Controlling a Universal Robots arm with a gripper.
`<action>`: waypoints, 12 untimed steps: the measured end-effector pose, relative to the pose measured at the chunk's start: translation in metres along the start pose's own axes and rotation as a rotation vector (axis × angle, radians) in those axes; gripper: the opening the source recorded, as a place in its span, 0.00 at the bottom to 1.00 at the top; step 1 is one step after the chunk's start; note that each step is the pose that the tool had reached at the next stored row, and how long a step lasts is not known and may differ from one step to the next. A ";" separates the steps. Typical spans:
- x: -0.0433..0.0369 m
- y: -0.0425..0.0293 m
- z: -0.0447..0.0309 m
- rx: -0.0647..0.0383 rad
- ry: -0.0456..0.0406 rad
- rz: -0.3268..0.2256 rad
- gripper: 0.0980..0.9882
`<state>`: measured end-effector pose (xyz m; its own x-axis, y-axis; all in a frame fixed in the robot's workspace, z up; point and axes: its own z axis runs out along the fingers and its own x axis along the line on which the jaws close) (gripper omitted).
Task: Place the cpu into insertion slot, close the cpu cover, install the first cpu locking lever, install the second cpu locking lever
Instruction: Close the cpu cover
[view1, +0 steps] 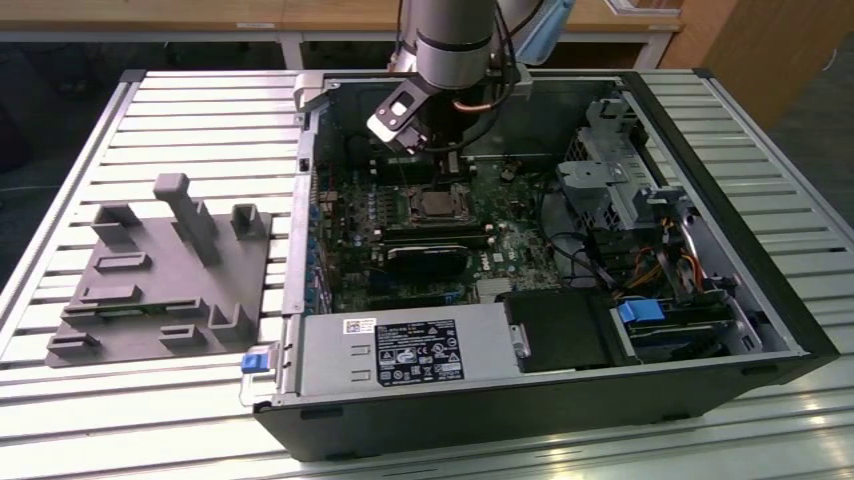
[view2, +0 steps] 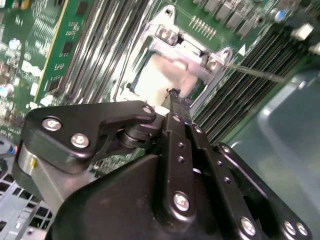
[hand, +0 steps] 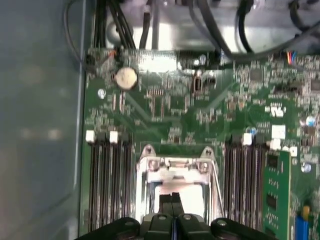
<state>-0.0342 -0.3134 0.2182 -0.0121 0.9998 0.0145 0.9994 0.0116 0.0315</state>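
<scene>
The cpu (hand: 190, 195) shows its pale metal top inside the insertion slot (view1: 434, 206) on the green board. The silvery cpu cover (hand: 175, 164) lies flat around it, framing the pale top (view2: 159, 80). My gripper (hand: 174, 201) hangs directly over the chip with its two black fingers pressed together and nothing between them. In the second wrist view the gripper (view2: 174, 96) reaches the edge of the chip; whether it touches is unclear. A thin metal locking lever (hand: 218, 190) runs along one side of the socket. In the exterior view the gripper (view1: 434, 170) is down inside the open computer case.
Long black memory slots (hand: 109, 180) flank the socket on both sides. A memory module and the power supply (view1: 400, 355) sit nearer the case front. A drive cage (view1: 627, 190) and cables fill the exterior view's right. A grey fixture (view1: 160, 270) rests on the slatted table.
</scene>
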 end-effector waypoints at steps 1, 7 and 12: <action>0.0000 -0.0015 0.0008 0.000 0.0001 0.000 0.01; 0.0000 -0.0083 0.0060 0.000 0.0001 0.000 0.01; 0.0001 -0.0164 0.0093 0.000 0.0001 0.000 0.01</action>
<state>-0.0503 -0.3134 0.2084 -0.0122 0.9998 0.0146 0.9994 0.0117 0.0315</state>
